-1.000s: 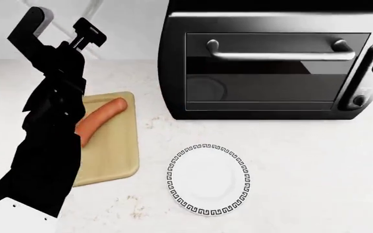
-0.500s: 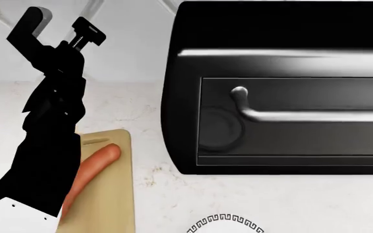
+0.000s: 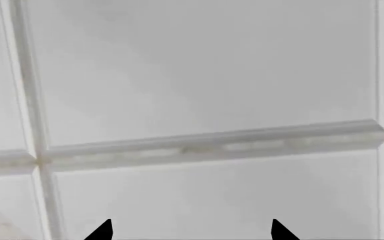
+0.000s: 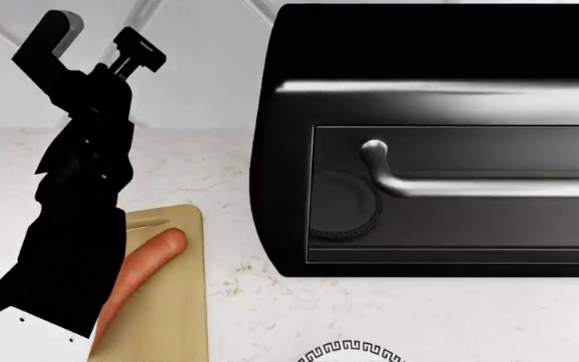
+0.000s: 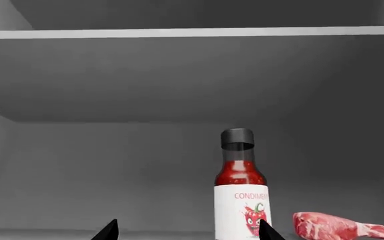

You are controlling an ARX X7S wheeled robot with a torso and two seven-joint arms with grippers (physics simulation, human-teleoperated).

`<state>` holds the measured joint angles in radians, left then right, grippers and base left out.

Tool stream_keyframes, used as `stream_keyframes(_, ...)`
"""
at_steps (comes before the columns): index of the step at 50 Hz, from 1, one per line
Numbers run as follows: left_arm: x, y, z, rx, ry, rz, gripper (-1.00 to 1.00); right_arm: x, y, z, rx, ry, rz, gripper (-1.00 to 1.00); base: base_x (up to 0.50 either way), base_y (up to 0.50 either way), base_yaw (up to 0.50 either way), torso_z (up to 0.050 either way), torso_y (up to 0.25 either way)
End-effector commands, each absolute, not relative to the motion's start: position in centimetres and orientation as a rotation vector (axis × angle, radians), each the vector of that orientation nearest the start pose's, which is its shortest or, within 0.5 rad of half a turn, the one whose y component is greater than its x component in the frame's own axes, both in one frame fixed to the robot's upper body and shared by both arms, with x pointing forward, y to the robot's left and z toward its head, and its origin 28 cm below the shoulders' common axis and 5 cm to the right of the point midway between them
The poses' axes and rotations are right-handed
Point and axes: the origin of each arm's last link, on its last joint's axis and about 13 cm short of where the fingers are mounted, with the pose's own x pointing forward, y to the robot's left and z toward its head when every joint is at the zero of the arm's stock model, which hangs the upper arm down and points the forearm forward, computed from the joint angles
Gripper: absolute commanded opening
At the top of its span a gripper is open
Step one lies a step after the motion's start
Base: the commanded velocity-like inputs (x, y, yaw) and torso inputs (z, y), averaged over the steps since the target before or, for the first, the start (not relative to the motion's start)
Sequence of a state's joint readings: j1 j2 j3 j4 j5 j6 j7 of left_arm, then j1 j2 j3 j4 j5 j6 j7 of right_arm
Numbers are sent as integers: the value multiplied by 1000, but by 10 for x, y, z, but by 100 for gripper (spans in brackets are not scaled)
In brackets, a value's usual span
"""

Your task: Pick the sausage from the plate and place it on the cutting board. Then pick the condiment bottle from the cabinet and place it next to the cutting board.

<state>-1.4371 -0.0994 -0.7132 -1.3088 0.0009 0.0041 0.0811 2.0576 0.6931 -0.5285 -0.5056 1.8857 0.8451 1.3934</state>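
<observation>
Two arms listed, one visible from the head camera. Left gripper (image 4: 99, 45): raised high in front of the pale wall, well above the counter (image 4: 219, 188), fingers spread apart, nothing between them. Left wrist view: two dark fingertips (image 3: 102, 231) with a wide gap, facing the white tiled wall with grout lines.

Right gripper (image 5: 185, 232): seen only in its own wrist view, two dark fingertips at the picture's edge, set apart, holding nothing. It faces into a grey cabinet (image 5: 145, 80) with a shelf overhead.

Condiment bottle (image 5: 241, 192): upright on the cabinet floor, clear with red sauce, dark grey cap, white label with red print and a pepper figure; it stands ahead of the right gripper, near one fingertip, not touched. Raw red meat piece (image 5: 335, 226): lying just beside the bottle.

Sausage (image 4: 144, 268): orange-red, lying lengthwise on the cutting board (image 4: 174, 317), partly hidden by the left arm. Cutting board: light tan, flat on the speckled white counter, slot handle at its far end.

Plate (image 4: 355, 351): only a sliver of its Greek-key rim shows at the head view's lower edge, apart from the board.

Black toaster oven (image 4: 440, 143): on the counter beside the board, door closed, silver bar handle.
</observation>
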Motion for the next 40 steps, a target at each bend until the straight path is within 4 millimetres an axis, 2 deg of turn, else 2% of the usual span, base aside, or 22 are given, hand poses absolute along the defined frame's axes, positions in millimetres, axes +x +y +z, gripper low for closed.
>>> stream_keyframes(1, 437, 262, 235, -667, -185, 157, 100, 114, -93, 468, 9, -778, -6, 100, 0, 0, 0, 0, 0)
stream_keyframes(12, 437, 262, 236, -669, -185, 154, 100, 105, -95, 506, -11, -814, -62, 100, 0, 0, 0, 0, 0)
stream_keyframes(22, 437, 261, 236, -673, -182, 151, 100, 118, -94, 523, 19, -727, -111, 100, 0, 0, 0, 0, 0)
stream_keyframes(31, 437, 261, 236, -669, -178, 152, 100, 132, -95, 559, 55, -746, -100, 100, 0, 0, 0, 0, 0)
stream_keyframes(35, 437, 261, 235, -667, -176, 152, 100, 127, -92, 575, 53, -796, -98, 100, 0, 0, 0, 0, 0)
stream_keyframes(40, 437, 261, 235, -665, -175, 152, 100, 125, -85, 581, 35, -825, -63, 100, 0, 0, 0, 0, 0)
